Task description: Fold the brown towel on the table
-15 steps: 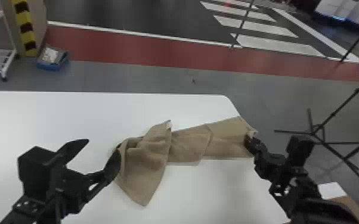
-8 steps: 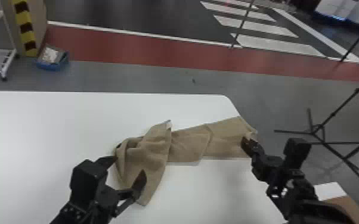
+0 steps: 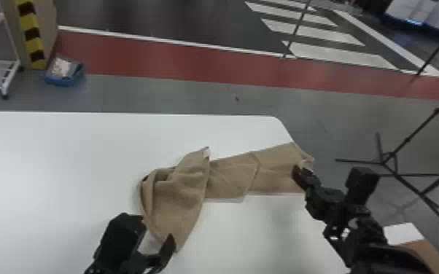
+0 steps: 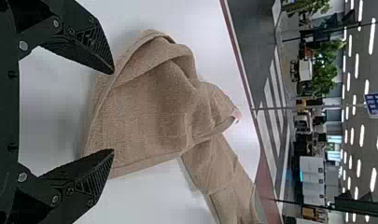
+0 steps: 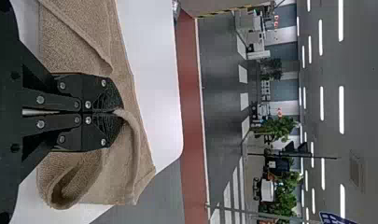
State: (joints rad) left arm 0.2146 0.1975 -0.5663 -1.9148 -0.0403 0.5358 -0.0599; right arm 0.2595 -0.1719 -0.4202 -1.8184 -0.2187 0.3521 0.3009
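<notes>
Brown towel (image 3: 173, 195): on the worktop (image 3: 65, 153), stretched from mid-surface out to the right edge, just below the far right corner, its right-hand end poking over the rim.
Left pincer (image 4: 113, 112): here's the move! It has swung in from beside the towel's left flank, round towards the robot's side, and now straddles the near left part of the heap. Fingers spread wide, nothing gripped.
Right pincer (image 5: 120, 112): barely a shift here; closed tight, a pinch of cloth near the right-hand end nipped between its tips.
Fold: none made by this move, the cloth lies as it did. But the left looks to be lining up a second hold, and with both ends caught the towel could be drawn straight. A bite too shallow might let that near corner slip.
Left heap: rumpled and loose, rolled over at its left side, one corner pointing at the robot, another at the far edge with a small pale patch.
Right strip: flatter and narrower, layers overlapping, a slanting edge across the middle, a curled loop beside the closed tips. No neat rectangle so far!
</notes>
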